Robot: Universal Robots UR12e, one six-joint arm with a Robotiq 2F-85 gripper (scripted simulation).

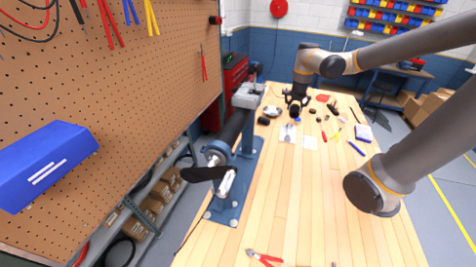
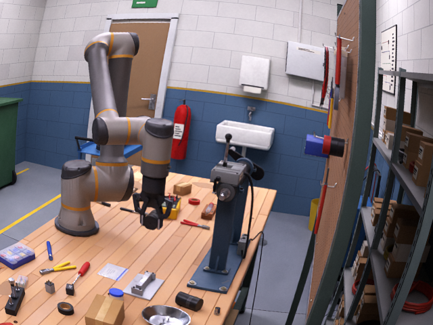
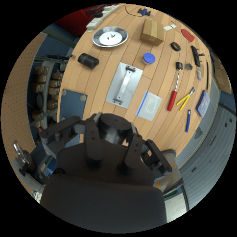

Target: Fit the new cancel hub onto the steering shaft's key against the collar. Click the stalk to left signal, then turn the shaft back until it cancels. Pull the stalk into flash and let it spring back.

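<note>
My gripper [image 2: 151, 219] [image 1: 295, 111] [image 3: 114, 132] is closed around a dark cylindrical cancel hub [image 3: 113, 129], which I carry in the air above the bench. Below it lies a grey fixture plate [image 3: 124, 85] with an empty cradle. The steering column stand [image 2: 227, 217] rises at the bench's edge, with the shaft end [image 2: 225, 193] facing me and the stalk [image 2: 227, 147] sticking up from the housing. From the side camera the shaft's other end [image 1: 225, 181] and a black lever [image 1: 207, 173] show. A second dark hub [image 2: 189, 301] [image 3: 88, 60] lies on the bench near the stand's base.
Behind stand the pegboard [image 1: 112, 97] and storage shelves [image 2: 402, 196]. A steel bowl [image 3: 110, 36], cardboard box [image 3: 151, 31], blue-lidded jar [image 3: 148, 58], plastic bag [image 3: 149, 105], red screwdriver [image 3: 173, 96] and yellow pliers [image 3: 185, 99] lie scattered over the bench.
</note>
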